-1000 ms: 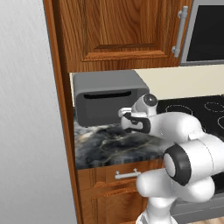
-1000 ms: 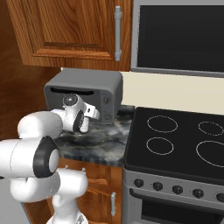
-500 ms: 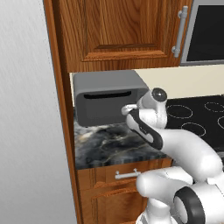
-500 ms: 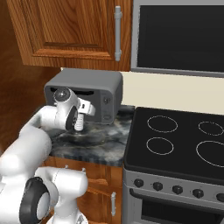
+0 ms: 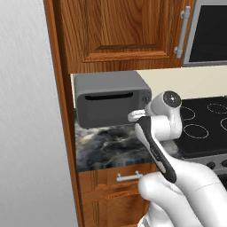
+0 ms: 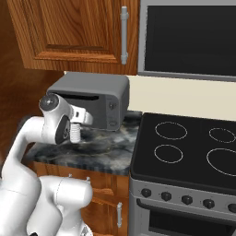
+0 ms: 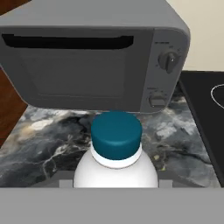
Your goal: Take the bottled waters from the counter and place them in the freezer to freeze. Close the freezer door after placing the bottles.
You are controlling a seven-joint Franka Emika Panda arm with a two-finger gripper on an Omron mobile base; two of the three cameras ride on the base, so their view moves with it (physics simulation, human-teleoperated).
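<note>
Inspection of the kitchen station, stage of work: early.

The arm is drawn in over the marble counter, in front of the grey microwave. The tool hangs just above the slab with a whitish ribbed bottle under it. In the hand view that bottle sits directly between the tips, its cap showing teal, its shoulder close against the camera. The tips themselves are just visible there. The jaws appear to be drawn in narrowly around the bottle body, and the bottle's base looks slightly clear of the counter in the right base view; my judgement is that it is gripped and lifted, though contact cannot be confirmed.

Where the second bottle stands cannot be told from here. At the left of the left base view stands a tall grey panel, probably the freezer side.

Done: one bottle apparently secured. Outstanding: carrying it to the freezer, shelving it, fetching the second, closing the door. Most of the task remains.
</note>
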